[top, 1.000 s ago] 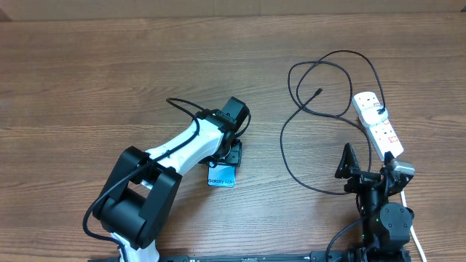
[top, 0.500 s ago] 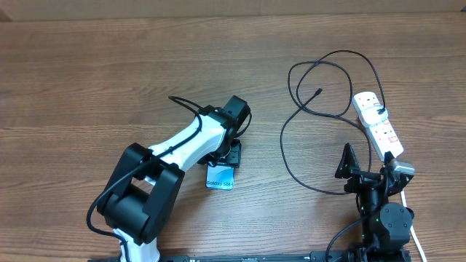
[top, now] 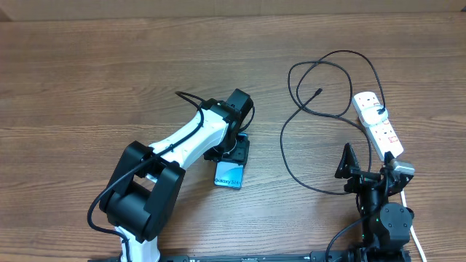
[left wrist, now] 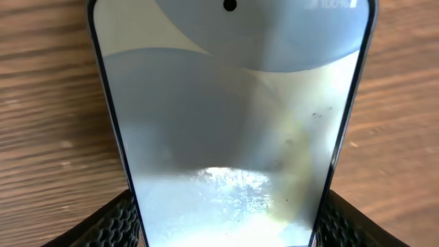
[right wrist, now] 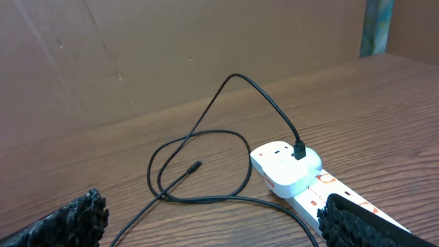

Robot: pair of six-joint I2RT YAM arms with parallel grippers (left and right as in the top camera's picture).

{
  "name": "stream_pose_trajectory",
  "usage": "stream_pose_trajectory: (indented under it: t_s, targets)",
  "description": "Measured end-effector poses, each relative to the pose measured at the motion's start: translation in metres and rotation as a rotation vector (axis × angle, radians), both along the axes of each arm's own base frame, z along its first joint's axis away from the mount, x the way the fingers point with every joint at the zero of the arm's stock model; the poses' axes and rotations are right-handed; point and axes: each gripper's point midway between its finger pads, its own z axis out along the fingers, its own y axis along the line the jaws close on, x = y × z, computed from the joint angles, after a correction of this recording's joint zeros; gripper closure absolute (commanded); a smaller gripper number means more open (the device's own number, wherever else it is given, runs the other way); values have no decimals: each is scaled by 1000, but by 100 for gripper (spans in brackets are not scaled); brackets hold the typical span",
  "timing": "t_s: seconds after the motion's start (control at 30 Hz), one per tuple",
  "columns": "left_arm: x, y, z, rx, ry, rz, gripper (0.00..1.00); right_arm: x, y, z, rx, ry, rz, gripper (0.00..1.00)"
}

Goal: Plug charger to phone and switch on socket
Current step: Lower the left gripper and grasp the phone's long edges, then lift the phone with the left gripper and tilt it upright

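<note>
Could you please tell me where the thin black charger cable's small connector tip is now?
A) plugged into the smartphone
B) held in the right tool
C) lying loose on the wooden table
C: the thin black charger cable's small connector tip lies bare on the brown wooden table, well apart from the slim blue-screened smartphone.

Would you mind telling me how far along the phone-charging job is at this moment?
Done: the plug of the charger sits in the socket. In hand: the left gripper grips the phone. Left: the connector tip lies loose, apart from the phone, and the right gripper is open, holding nothing. Whether the socket is switched on cannot be told.
</note>
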Motion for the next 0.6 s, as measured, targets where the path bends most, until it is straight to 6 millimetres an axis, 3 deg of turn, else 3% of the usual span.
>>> stream_pose_trajectory:
  t_s: [0.3, 0.6]
  targets:
    - [-17, -30, 11, -232, 113, -80, 45, 0, 0, 0, 0, 0, 0, 0]
    - [-8, -58, 44, -593, 161, -111, 44, 0, 0, 0, 1, 0, -1, 0]
